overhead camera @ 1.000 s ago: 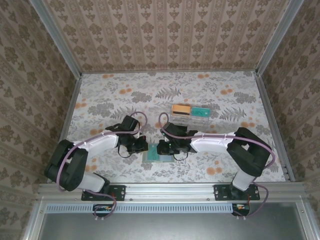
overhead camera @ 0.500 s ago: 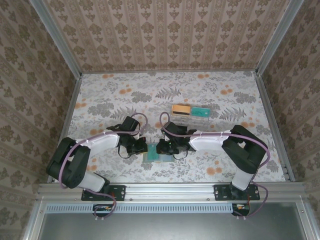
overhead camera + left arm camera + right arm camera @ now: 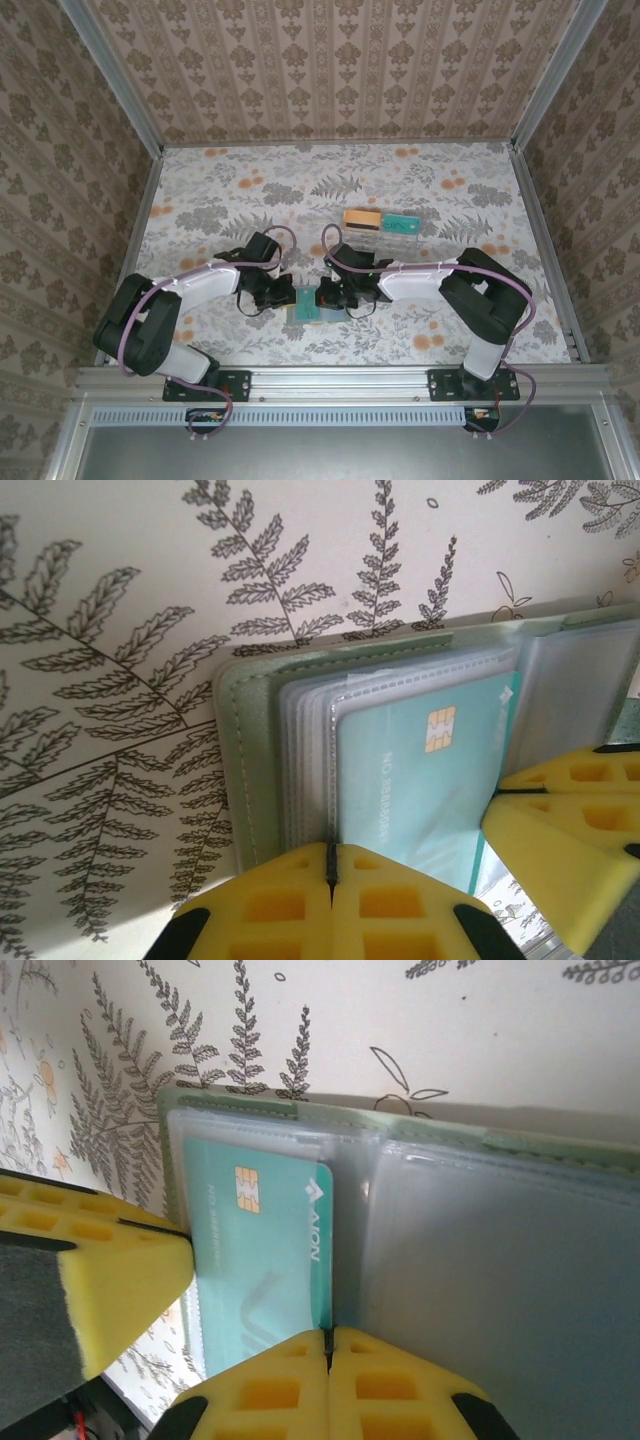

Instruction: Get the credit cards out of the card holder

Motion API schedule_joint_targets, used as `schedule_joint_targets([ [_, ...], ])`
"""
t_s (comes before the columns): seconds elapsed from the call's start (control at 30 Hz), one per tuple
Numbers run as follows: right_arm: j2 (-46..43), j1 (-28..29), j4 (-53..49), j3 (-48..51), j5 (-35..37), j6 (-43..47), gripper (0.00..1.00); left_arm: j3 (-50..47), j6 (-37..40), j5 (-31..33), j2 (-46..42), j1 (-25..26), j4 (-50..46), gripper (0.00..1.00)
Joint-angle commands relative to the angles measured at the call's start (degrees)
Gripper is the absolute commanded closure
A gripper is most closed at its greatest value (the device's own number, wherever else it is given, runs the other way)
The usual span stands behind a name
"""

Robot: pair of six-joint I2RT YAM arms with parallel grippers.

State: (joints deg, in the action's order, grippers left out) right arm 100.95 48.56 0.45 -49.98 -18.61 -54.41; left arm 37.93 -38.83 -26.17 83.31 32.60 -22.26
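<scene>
The card holder [image 3: 304, 306] lies open on the floral table between both grippers. It has a grey-green cover [image 3: 245, 770] and clear sleeves [image 3: 480, 1250]. A teal credit card [image 3: 420, 780] with a gold chip sits in one sleeve. My left gripper [image 3: 330, 865] is shut on the edge of the clear sleeves beside the card. My right gripper [image 3: 328, 1345] is shut, with the teal card's [image 3: 260, 1260] long edge running into its seam. In the top view the left gripper [image 3: 287, 296] and right gripper [image 3: 323, 297] face each other across the holder.
A clear tray [image 3: 381, 236] stands behind the holder, with a tan-orange card [image 3: 361, 217] and a teal card [image 3: 401, 226] in it. Patterned walls close in the table on three sides. The right gripper's yellow fingers [image 3: 560, 830] crowd the holder's right side.
The right gripper's jaws have closed at the card's edge. Its arm has edged slightly left toward the holder. The left gripper has stayed shut in place.
</scene>
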Motion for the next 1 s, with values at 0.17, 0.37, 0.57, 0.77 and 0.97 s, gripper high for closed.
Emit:
schedule_joint_targets([
  [0.17,-4.0,-1.8,0.5,4.4,0.0,-1.0,1.00,0.2,1.0,4.4,2.2,0.4,-4.7,1.00],
  [0.37,-3.3,-1.9,2.7,4.7,-1.7,-1.1,0.95,0.3,1.1,4.1,2.2,0.6,-4.4,1.00],
  [0.57,-0.6,-1.9,6.4,5.0,-3.5,-2.5,0.82,0.5,1.0,4.0,2.3,1.1,-4.3,1.00],
  [0.77,0.2,-1.9,8.2,5.4,-4.0,-3.1,0.82,0.6,0.9,4.0,2.3,1.6,-4.2,1.00],
  [0.97,-1.2,-2.8,8.2,7.0,-3.4,-3.4,0.99,0.7,1.1,4.3,2.2,1.6,-4.4,1.00],
])
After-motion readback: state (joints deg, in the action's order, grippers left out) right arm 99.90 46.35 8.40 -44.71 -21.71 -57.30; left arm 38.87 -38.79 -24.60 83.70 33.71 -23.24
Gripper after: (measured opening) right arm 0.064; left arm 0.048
